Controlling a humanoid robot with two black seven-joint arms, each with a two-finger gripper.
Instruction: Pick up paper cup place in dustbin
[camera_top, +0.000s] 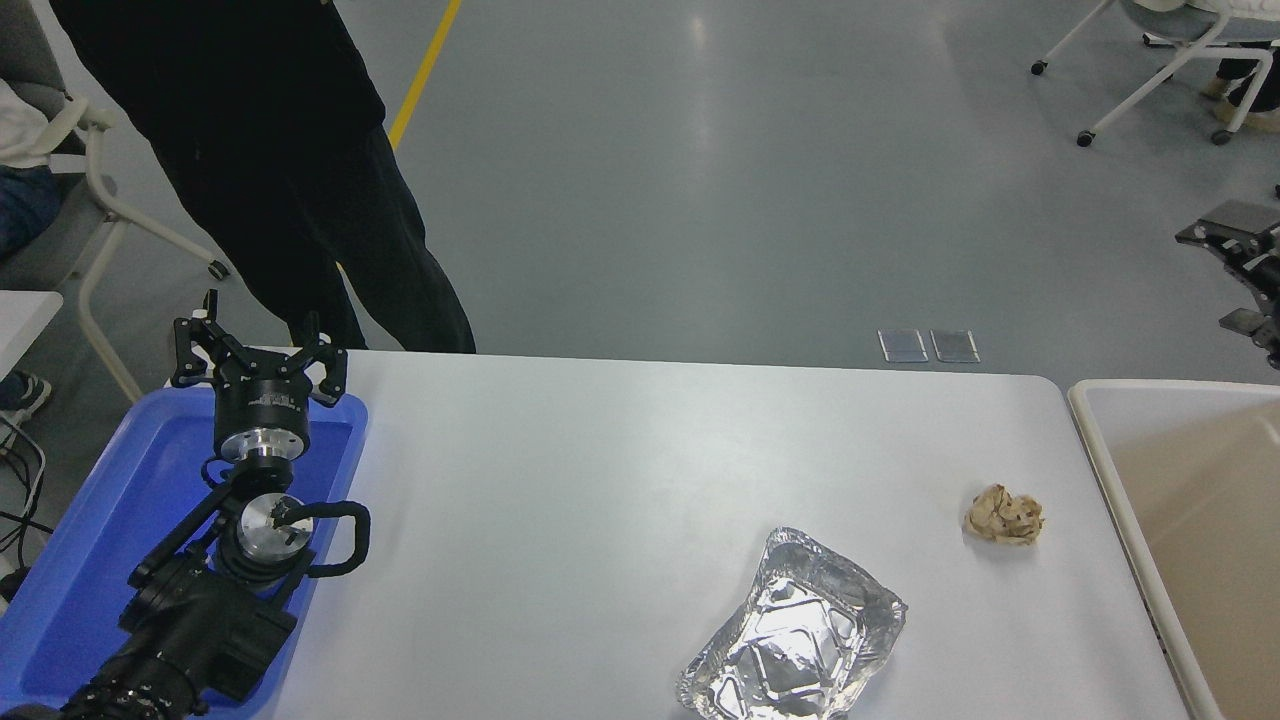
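Table (600, 480), white, carries a crumpled paper ball (1004, 515) and foil tray (795, 632) near its right edge, beside the dustbin (1110, 470). Grey floor lies beyond. Left gripper (255, 352) hangs spread over the blue tray (100, 530); right gripper (1243, 280) pokes in spread above the dustbin. No paper cup shows.

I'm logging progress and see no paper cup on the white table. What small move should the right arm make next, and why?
Probably move the right gripper further in, left toward the table: it hangs open and empty above the far end of the large cream-beige plastic dustbin, and the only litter on the table is a crinkled silver foil tray and a crumpled brownish paper ball. No cup shows anywhere.
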